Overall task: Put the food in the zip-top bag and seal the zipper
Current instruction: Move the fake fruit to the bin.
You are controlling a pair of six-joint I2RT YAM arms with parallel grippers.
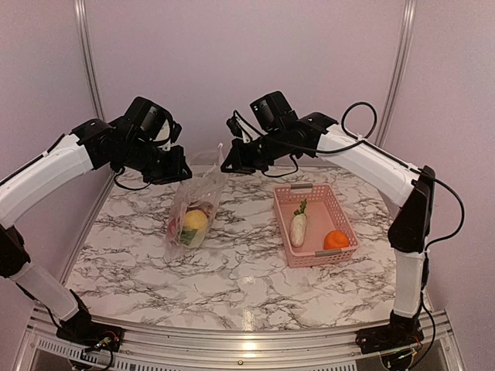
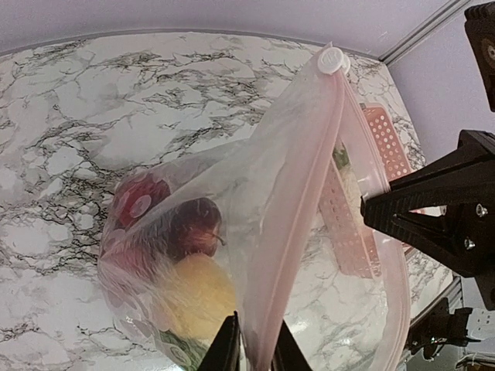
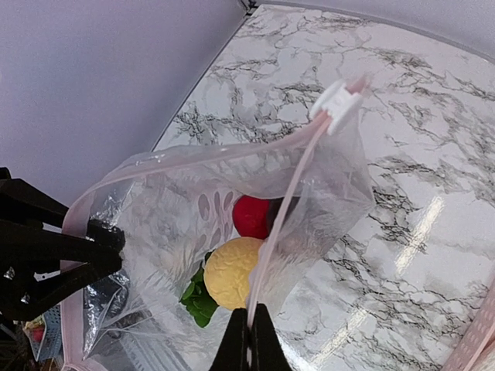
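The clear zip-top bag hangs upright between my two grippers, its mouth gaping. Inside lie a yellow round piece, a red one, a dark maroon one and a green leaf. My right gripper is shut on one pink zipper strip, below the white slider. My left gripper stands at the opposite rim, its jaws a little apart with that strip running between them. In the top view the left gripper and right gripper flank the bag's top.
A pink lattice basket stands to the right of the bag on the marble table. It holds a white oblong vegetable with a green top and an orange round fruit. Walls close off the back and both sides.
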